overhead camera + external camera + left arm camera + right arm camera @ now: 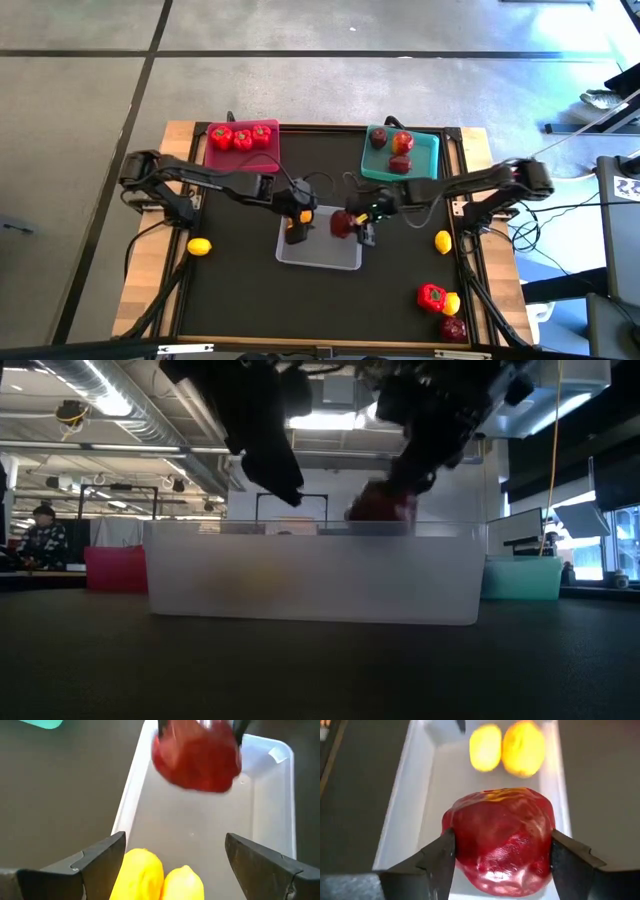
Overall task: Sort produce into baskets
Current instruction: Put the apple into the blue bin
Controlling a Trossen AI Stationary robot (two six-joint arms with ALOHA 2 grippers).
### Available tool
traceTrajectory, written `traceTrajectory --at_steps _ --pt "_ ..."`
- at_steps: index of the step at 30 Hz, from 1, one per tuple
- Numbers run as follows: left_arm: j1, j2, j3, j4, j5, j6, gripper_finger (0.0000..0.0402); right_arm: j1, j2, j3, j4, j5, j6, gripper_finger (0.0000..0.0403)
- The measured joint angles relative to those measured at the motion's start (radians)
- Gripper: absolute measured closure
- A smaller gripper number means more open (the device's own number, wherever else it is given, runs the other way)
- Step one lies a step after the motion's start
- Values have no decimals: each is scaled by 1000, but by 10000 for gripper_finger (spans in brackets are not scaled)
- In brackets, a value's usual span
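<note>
The right gripper's (497, 862) jaws pinch a dark red apple (500, 840) above the grey-white basket (318, 254); the left gripper's (175, 865) jaws stand spread over a lemon and a yellow bell pepper lying in it.

A grey concrete floor (300, 90) crossed by dark seams surrounds the worktop (250, 290), which has a black mat edged in pale wood. Across the room, long ceiling lights (105, 395) and ducts run overhead. A person (40, 535) sits far left; monitors (525, 530) stand far right near bright windows (625, 540).
</note>
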Motion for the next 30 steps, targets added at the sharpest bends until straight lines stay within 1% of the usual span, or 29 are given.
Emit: traceTrajectory --at_steps 3,9,13,17,23,26,30 --pt "0 -23 0 -7 -4 0 64 0 -77 1 -46 57 -2 153" --pt "0 -34 0 -7 -7 0 64 -30 -213 2 -203 252 -24 154" --pt "0 -34 0 -4 -7 0 64 -83 -269 2 -316 404 -36 155" --pt "0 -34 0 -2 -7 0 64 -171 -284 3 -392 533 -93 156" --pt "0 -34 0 2 -7 11 64 -317 -249 3 -398 589 -202 153" --pt "0 -33 0 1 -7 13 64 -372 -209 3 -363 611 -246 152" --pt "0 -33 0 1 -7 13 64 -424 -138 3 -298 612 -295 148"
